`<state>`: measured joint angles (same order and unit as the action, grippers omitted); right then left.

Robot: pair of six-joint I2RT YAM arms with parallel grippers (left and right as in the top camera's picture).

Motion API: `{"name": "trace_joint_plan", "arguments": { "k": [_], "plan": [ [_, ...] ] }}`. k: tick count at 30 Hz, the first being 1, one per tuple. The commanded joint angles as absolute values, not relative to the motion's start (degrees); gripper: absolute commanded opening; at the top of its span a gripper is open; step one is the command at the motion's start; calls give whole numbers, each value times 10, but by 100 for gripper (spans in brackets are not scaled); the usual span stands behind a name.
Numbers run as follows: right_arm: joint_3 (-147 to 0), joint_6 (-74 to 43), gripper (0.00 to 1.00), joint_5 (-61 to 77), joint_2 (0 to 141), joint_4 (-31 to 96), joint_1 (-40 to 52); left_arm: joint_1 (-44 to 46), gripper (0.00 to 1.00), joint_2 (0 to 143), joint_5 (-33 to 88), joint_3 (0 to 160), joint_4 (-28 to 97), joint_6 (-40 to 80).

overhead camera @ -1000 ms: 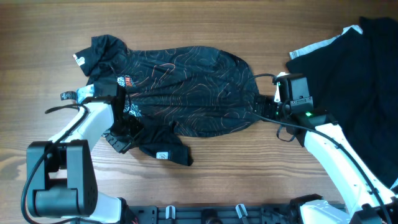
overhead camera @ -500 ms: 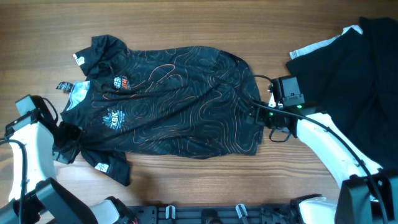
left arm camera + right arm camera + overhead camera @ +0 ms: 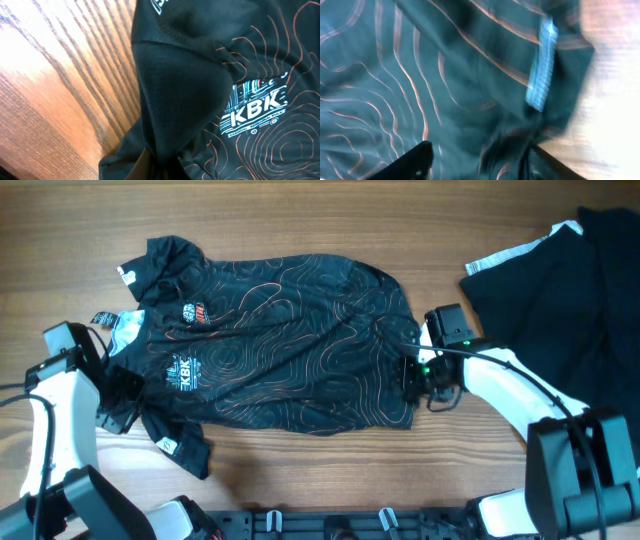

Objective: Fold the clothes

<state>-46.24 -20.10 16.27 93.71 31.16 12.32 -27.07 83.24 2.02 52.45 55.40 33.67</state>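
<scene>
1. The black short-sleeved jersey with thin orange-red contour lines (image 3: 280,345) lies spread across the left and middle of the wooden tabletop (image 3: 330,220). Its collar points to the left edge and its hem to the right.
2. One sleeve reaches toward the far left corner. The other trails toward the near edge, rumpled, with a small white logo on it.
3. Your left gripper (image 3: 118,395) sits close to the left edge, at the shoulder of that near sleeve.
4. In the left wrist view the jersey cloth (image 3: 190,85) rises in a ridge and gathers to a pinch at the bottom of the picture. The fingers are buried in it, but the hand looks clamped on the sleeve cloth.
5. Just beside that ridge you can read the white and blue "KBK" chest logo (image 3: 255,106). Bare wood (image 3: 55,85) shows on the other side.
6. Your right gripper (image 3: 415,372) rests at the hem, right of the middle of the tabletop.
7. The right wrist view is blurred. The two black fingers (image 3: 417,160) stand apart, with bunched hem (image 3: 410,60) between them. They do not pinch it yet.
8. A pale blue fabric tag (image 3: 542,65) sits at the hem's edge, next to bare table (image 3: 615,75).
9. A second black garment with a white edge (image 3: 570,290) is heaped in the far right corner, apart from the jersey.
</scene>
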Motion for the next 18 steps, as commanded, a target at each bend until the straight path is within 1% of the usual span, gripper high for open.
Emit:
{"name": "trace_joint_plan", "arguments": {
  "k": [1, 2, 3, 4, 5, 6, 7, 8, 9, 10, 14, 18],
  "plan": [
    [-458, -198, 10, 122, 964, 214, 123, -267, 4, 826, 25, 527, 551, 330],
    [-459, -208, 6, 91, 964, 169, 123, -267, 4, 826, 25, 527, 549, 330],
    [-463, -222, 10, 56, 964, 130, 123, -267, 4, 826, 25, 527, 549, 330],
    [-469, -227, 19, 31, 964, 100, 123, -267, 4, 826, 25, 527, 549, 330],
    [-473, -227, 31, 13, 964, 80, 123, -267, 4, 826, 25, 527, 549, 330],
    [-476, -225, 52, 3, 964, 71, 123, -267, 4, 826, 25, 527, 549, 330],
    [-478, -225, 61, -6, 964, 66, 123, -267, 4, 826, 25, 527, 549, 330],
    [-478, -224, 66, -7, 964, 65, 123, -267, 4, 826, 25, 527, 549, 330],
    [-478, -224, 73, -7, 964, 70, 123, -267, 4, 826, 25, 527, 549, 330],
    [-478, -225, 78, -6, 964, 84, 123, -267, 4, 826, 25, 527, 549, 330],
    [-478, -235, 81, -7, 935, 214, 123, -267, 4, 826, 25, 527, 547, 330],
    [-478, -295, 82, 8, 869, 357, 123, -267, 4, 826, 25, 527, 546, 330]
  ]
}}
